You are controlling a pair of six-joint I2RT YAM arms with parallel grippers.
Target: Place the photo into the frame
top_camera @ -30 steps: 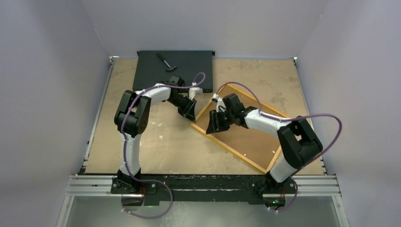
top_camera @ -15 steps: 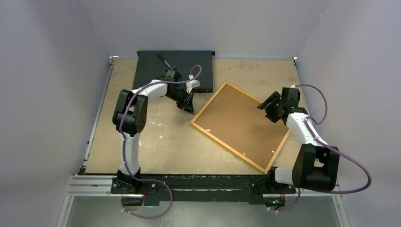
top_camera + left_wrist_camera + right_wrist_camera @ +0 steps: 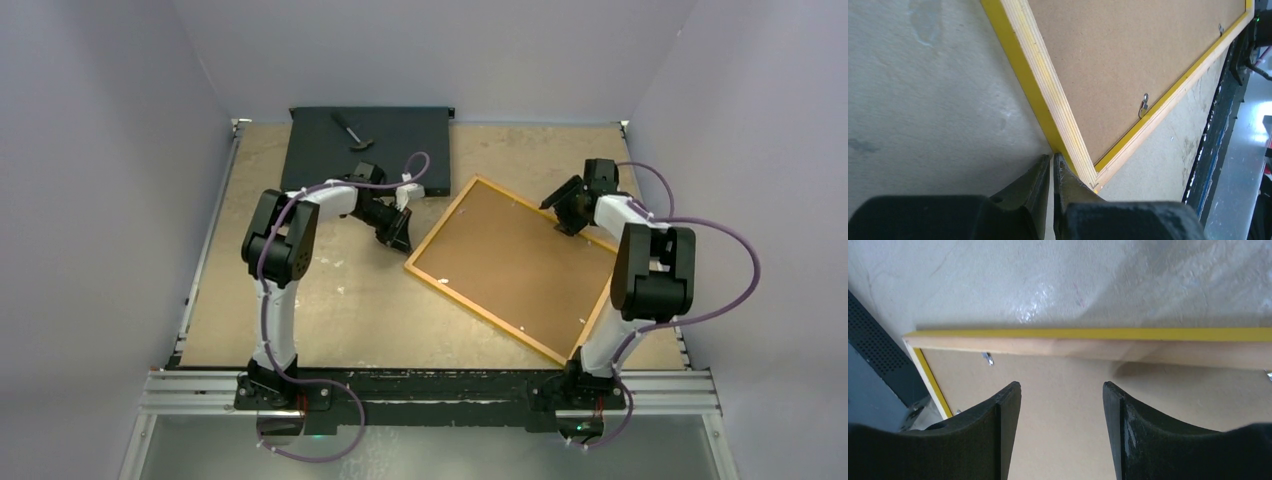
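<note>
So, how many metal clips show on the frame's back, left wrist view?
2 clips: the near clip by the frame corner, the far clip along the same edge. Others may be outside view.

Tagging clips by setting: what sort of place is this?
Probably a lab robot test cell: plain pale walls box in a worn tabletop, the left arm and right arm are mounted on an aluminium rail, and a yellow picture frame and black box lie there.

The frame [image 3: 482, 315] lies right of centre on the desk [image 3: 330, 310], a backing board [image 3: 510, 265] in it. Upper left sits a flat box [image 3: 330, 160], a small tool [image 3: 352, 130] on it. The left claw [image 3: 398, 238] meets the frame's left corner; the right claw [image 3: 562, 210] hangs over its upper right edge.
</note>
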